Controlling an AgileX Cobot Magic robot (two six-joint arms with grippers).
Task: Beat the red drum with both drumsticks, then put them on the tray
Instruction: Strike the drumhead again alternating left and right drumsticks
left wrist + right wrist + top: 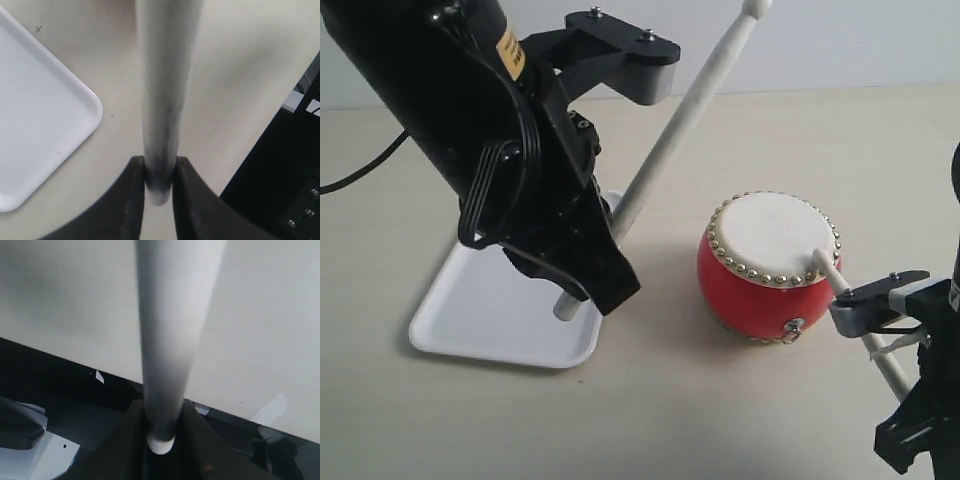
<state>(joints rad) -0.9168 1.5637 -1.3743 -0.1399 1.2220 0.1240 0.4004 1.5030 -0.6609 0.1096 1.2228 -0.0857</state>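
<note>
My left gripper point(160, 172) is clenched on the butt of the left drumstick point(680, 120), which is raised steeply with its butt over the tray point(470, 315). My right gripper point(860, 305) grasps the right drumstick point(826, 268), whose tip is at the studded rim of the red drum point(760, 290). The drum stands near the tray, apart from it. For a clean beat, I judge each tip should land on the cream skin, inside the studs. The tabletop point(700, 410) is pale and matte, with a plain light wall point(870, 40) behind.

Exterior angled down, wrist views close-up, left shares tray point(470, 315)
</note>
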